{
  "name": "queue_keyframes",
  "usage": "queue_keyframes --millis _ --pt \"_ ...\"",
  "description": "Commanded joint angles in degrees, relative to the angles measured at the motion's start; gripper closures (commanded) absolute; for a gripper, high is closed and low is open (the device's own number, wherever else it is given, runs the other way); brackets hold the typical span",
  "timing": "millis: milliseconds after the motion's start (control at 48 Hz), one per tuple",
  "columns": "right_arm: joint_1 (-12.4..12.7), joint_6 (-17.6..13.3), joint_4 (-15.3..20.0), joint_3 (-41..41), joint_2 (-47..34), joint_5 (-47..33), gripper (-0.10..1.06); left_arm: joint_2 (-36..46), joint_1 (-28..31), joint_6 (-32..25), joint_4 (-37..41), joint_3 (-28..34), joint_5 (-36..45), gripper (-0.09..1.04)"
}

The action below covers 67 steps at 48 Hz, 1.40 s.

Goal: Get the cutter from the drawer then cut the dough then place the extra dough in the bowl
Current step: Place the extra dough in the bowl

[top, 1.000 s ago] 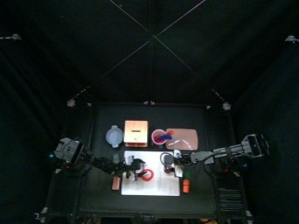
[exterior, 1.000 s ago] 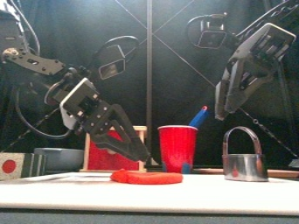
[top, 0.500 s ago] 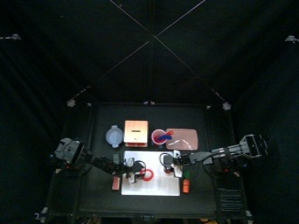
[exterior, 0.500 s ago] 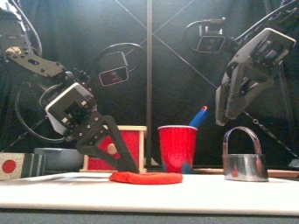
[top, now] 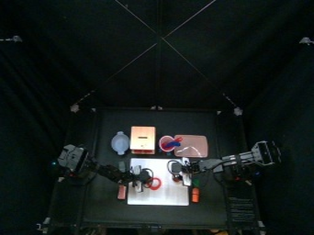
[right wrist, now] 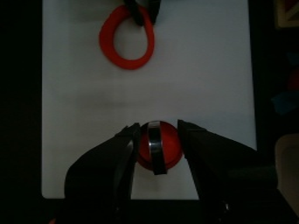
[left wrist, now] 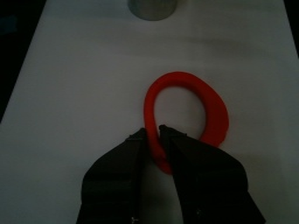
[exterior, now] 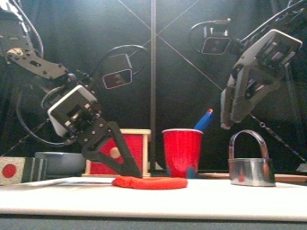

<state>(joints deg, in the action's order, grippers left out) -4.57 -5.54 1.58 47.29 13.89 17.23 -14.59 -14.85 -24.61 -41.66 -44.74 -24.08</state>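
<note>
left claw point(left wrist: 156, 136) is closed to a narrow gap, pinching the near rim of the flat red dough ring point(left wrist: 219, 114), which lies on the white cutting board point(top: 160, 195). right claw point(exterior: 227, 117) hangs open and empty above the round metal cutter with wire handle point(exterior: 249, 169). the cutter stands on the board with a red dough disc point(right wrist: 162, 149) inside.

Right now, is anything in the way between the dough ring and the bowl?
Nothing visible is. The left gripper pinches the ring on the board. The bowl sits behind the board, to the left. The box stands beside the bowl, off the path.
</note>
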Motion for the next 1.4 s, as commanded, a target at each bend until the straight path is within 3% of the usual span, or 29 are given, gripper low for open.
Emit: queue_keyframes --millis 21,312,667,833,1000,1146,1396 --pt "0.2 -0.1 0.1 -1.3 0.6 -0.4 0.19 0.4 0.2 -0.1 0.3 0.8 0.1 0.35" --pt "0.3 -0.2 0.2 -1.3 0.4 -0.4 0.19 8.5 3.2 -1.7 5.2 1.1 -1.8 0.37" --pt "1.9 -0.1 -0.1 -1.6 0.1 -0.4 0.19 28.5 17.1 -15.4 9.1 -0.4 -0.5 0.37" --pt "2.4 -0.1 0.0 -1.6 0.1 -0.4 0.19 38.2 24.3 -19.9 7.5 -5.8 3.3 0.36" --pt "2.3 0.1 -0.4 -2.3 0.1 -0.8 0.19 49.3 29.1 -20.1 5.7 -13.9 6.2 0.36" --pt "2.3 0.8 -2.9 -3.2 0.2 -7.3 0.19 57.7 32.3 -20.1 1.4 -21.2 6.5 0.36" --pt "3.7 0.3 -7.4 -3.5 -0.1 -23.8 0.19 59.9 35.5 -20.0 -1.8 -28.2 6.7 0.36"
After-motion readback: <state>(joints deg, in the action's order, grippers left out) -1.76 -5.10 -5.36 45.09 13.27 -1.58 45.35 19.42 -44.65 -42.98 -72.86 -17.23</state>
